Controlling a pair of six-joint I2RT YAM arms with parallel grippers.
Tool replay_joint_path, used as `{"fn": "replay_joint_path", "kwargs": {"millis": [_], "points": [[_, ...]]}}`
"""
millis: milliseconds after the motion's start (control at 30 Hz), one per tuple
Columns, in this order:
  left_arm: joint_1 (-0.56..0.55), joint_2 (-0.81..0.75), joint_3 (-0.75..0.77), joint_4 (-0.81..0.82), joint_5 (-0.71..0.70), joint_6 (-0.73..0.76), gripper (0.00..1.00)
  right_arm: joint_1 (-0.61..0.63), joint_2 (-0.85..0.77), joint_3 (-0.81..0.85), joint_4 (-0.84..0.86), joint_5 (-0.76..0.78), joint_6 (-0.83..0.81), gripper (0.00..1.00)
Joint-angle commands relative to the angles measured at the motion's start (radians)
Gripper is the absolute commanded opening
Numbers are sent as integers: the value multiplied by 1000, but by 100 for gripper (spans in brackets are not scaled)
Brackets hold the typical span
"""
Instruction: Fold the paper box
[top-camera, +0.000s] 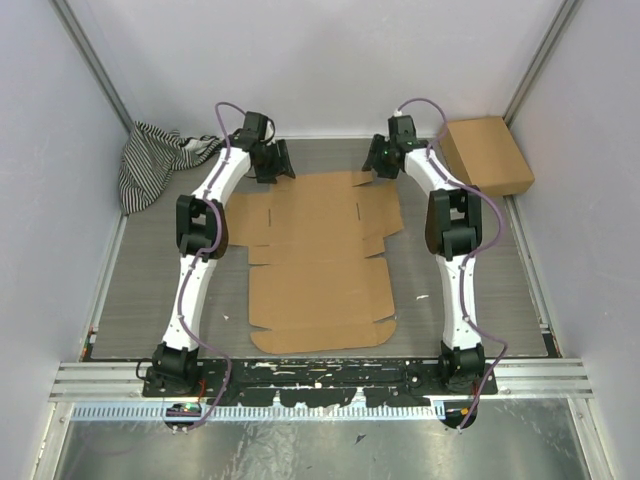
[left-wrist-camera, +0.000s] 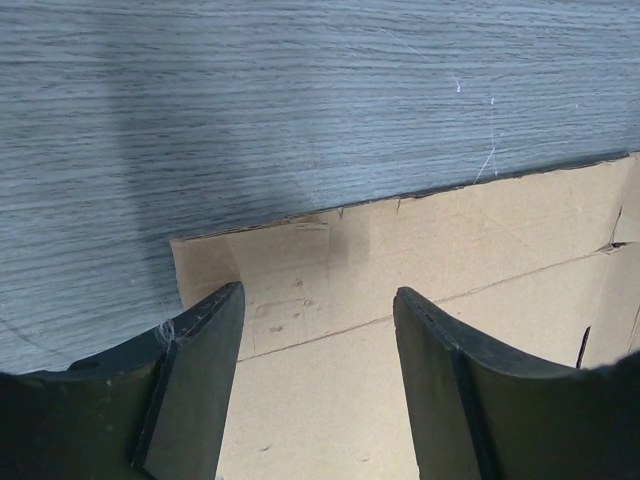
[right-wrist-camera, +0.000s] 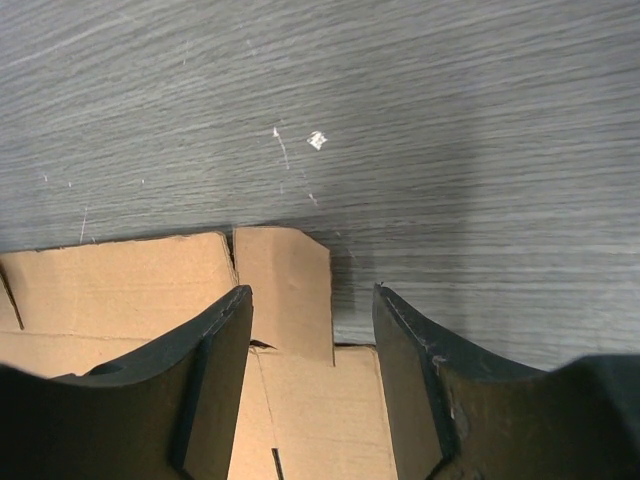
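We find the paper box (top-camera: 318, 262) flat mid-frame on the desk (top-camera: 150, 290). Released: left fingers (left-wrist-camera: 200, 380) and right fingers (right-wrist-camera: 215, 370), poised at its upper corners. Likely light, stiff between creases; take flap edges.

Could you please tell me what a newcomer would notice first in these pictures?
A big flat cardboard sheet with flaps and slits lies unfolded in the middle of the table. The left claw and the right claw, both open, are poised at its far corners. A plain brown box sits at the table's far right, and a striped cloth is bunched at the far left.
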Motion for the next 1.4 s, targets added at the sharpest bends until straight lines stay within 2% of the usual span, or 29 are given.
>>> {"fn": "replay_joint_path", "kwargs": {"millis": [0,233,933,1367], "points": [[-8,49,35,-28,34,4,68,13,17,56,32,-72,3,57],[-24,46,23,-40,44,21,66,17,2,18,78,-116,-6,56],[-39,16,-31,-40,46,18,65,101,-103,-46,85,-7,-78,58],[-39,12,-46,-35,53,20,65,111,-47,-11,68,-46,-78,58]]}}
